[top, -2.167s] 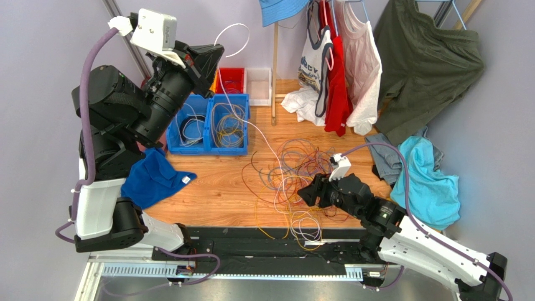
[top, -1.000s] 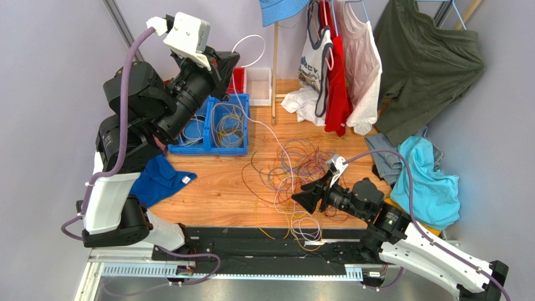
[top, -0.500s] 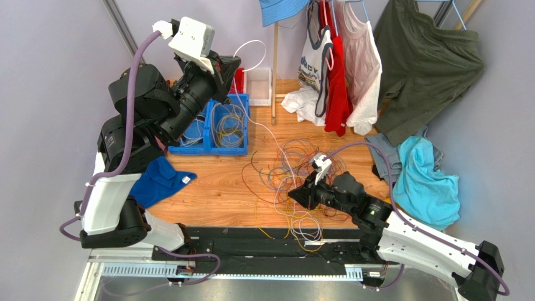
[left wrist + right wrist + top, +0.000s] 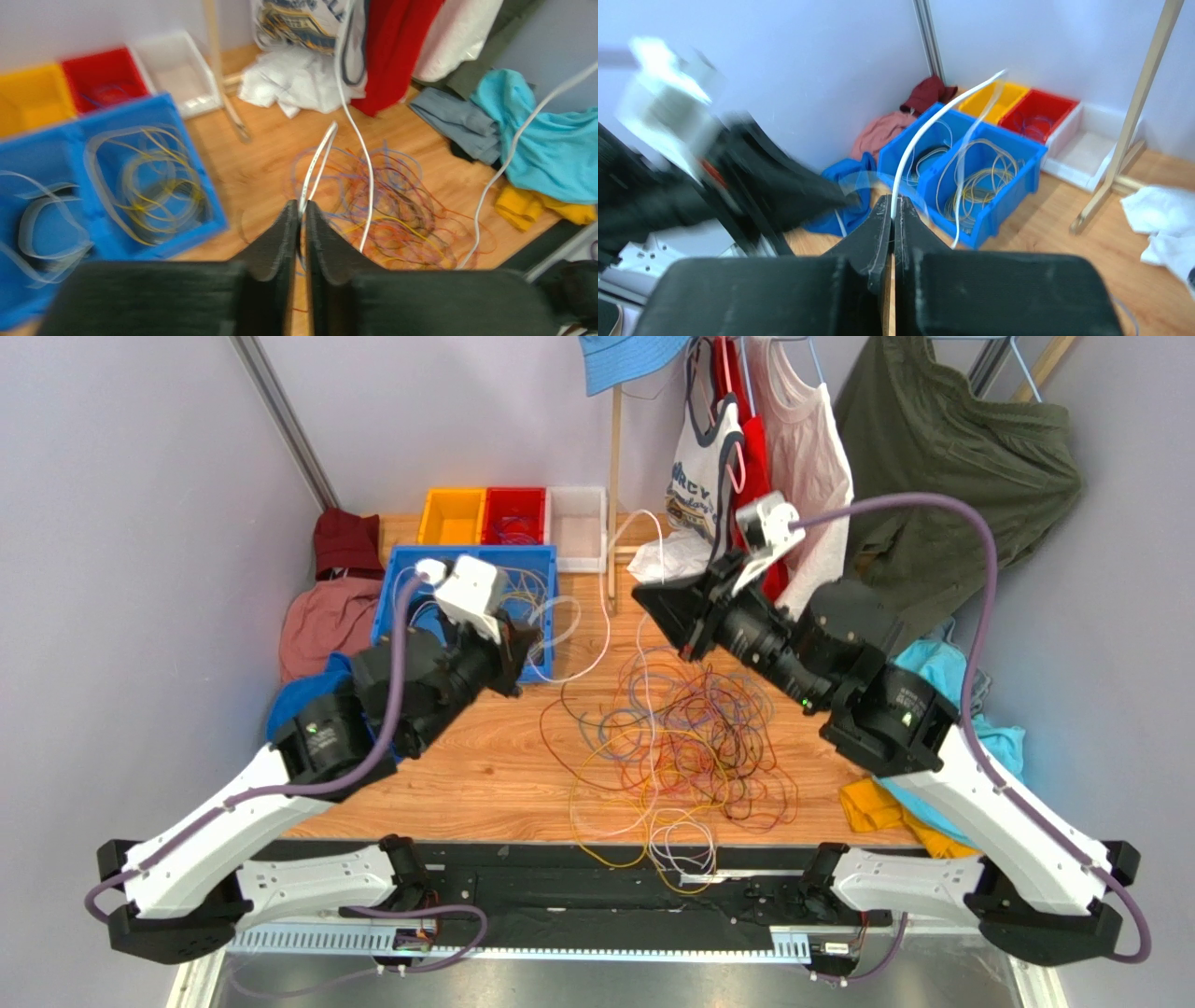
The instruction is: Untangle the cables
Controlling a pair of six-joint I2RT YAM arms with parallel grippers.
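Observation:
The cables (image 4: 687,735) lie in a tangle of orange, purple, red and yellow strands on the wooden table; the left wrist view shows the same tangle (image 4: 393,210). One white cable (image 4: 612,560) arcs between both grippers. My left gripper (image 4: 530,647) is raised over the blue bin. Its jaws are a slit apart, with the white cable (image 4: 319,154) pinched at the tips (image 4: 303,204). My right gripper (image 4: 643,599) is raised above the table's back. It is shut (image 4: 893,201) on the white cable (image 4: 927,122), which curves up and away.
A blue bin (image 4: 540,557) holds coiled wires below my left gripper. Yellow (image 4: 452,515), red (image 4: 514,514) and white (image 4: 577,518) bins stand behind it. A wooden rack pole (image 4: 615,462) and hanging clothes fill the back. Cloths lie at the left (image 4: 316,623) and right (image 4: 968,672).
The left arm dropped from high over the bins to lower over the blue bin. The right gripper shut at the tangle and rose to the back with the white cable.

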